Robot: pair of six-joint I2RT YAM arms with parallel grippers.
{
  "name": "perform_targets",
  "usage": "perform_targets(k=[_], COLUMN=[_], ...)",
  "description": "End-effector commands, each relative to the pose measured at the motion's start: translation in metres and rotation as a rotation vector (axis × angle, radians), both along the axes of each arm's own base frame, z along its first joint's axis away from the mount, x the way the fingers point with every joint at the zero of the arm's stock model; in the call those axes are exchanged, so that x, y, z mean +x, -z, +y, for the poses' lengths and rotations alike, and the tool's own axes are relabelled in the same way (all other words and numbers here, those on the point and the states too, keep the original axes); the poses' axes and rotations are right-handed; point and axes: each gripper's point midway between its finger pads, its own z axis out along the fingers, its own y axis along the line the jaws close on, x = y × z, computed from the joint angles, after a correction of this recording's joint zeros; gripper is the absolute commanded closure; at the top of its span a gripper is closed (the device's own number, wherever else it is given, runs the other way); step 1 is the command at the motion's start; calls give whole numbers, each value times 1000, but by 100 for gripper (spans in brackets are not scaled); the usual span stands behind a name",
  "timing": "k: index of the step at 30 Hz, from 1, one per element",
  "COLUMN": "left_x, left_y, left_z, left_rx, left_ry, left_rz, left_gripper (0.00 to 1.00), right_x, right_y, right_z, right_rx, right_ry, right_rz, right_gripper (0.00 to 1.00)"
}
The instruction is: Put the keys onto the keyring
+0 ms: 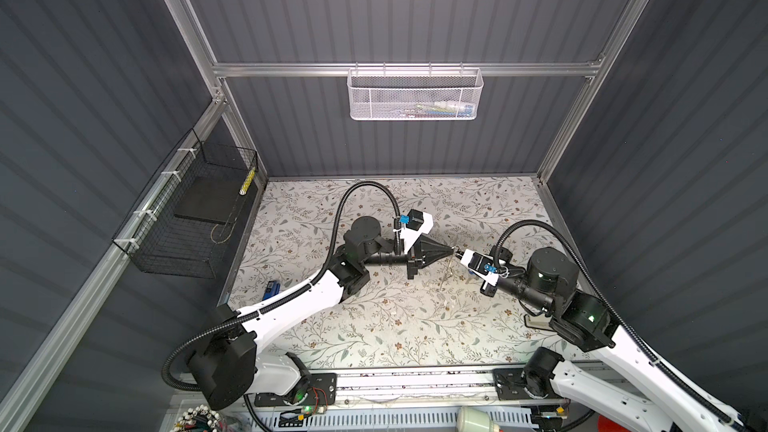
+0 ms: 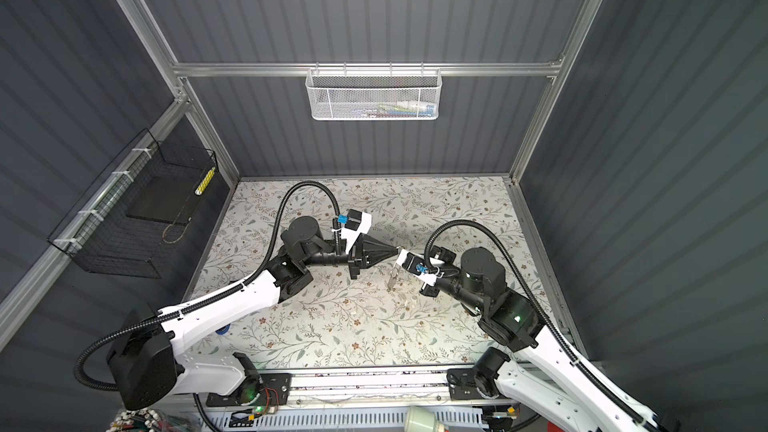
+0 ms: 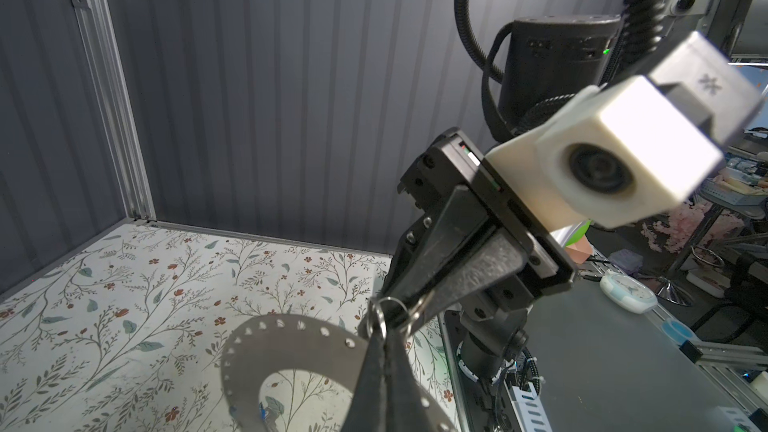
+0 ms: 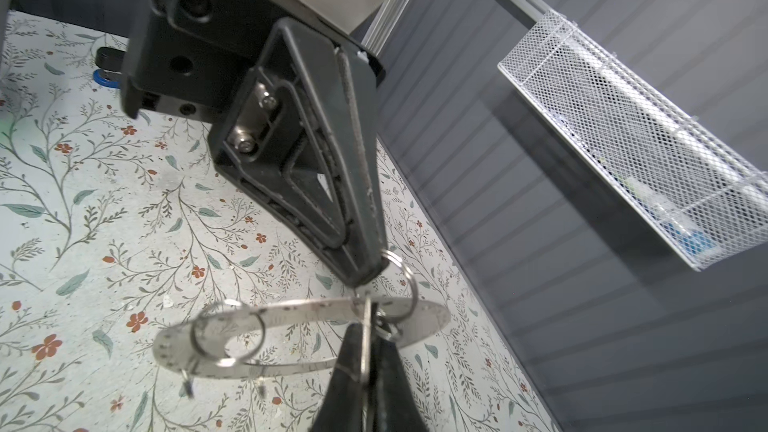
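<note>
steel keyring point(image 3: 291, 334) clamped by left end effector point(image 4: 365, 280), right end effector point(image 3: 395, 311) pinching split ring point(image 4: 365, 338), tips meeting

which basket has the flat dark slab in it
The black wire basket on the left side wall; the white mesh basket on the back rail holds small items instead.

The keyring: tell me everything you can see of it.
The keyring is a wide, flat, thin ring of dull grey metal with small holes around its band. It hangs tilted, clear of the floral table. The left gripper is shut on its band. The right gripper, also shut, meets it at the same spot, but what it pinches is unclear. A small wire split ring hangs on the band farther along, and more wire loops cluster at the gripped spot.
</note>
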Motion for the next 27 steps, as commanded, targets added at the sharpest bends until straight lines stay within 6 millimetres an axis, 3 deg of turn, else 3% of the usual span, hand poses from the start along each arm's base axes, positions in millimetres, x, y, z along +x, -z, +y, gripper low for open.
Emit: perform_targets(k=[1,12,17,19,22,27], left_x=[-26,-26,-12,0,24,68], left_y=[17,23,32,35,36,55], left_z=[1,0,5,12,35,92], left_rx=[84,123,175,181,176,264], left_ry=[118,124,35,-31,-165,-550], left_rz=[12,1,-23,-24,-17,10], left_gripper=[100,100,100,89,63,34], right_x=[13,8,15,20,27,47], right_y=[-38,-32,-23,-13,8,49], right_z=[-13,-1,-2,-1,6,30], right_rx=[53,23,-29,-70,-124,-181], right_ry=[100,26,50,61,57,6], right_rz=[-135,-118,-82,-43,36,172], right_gripper=[100,100,100,100,98,98])
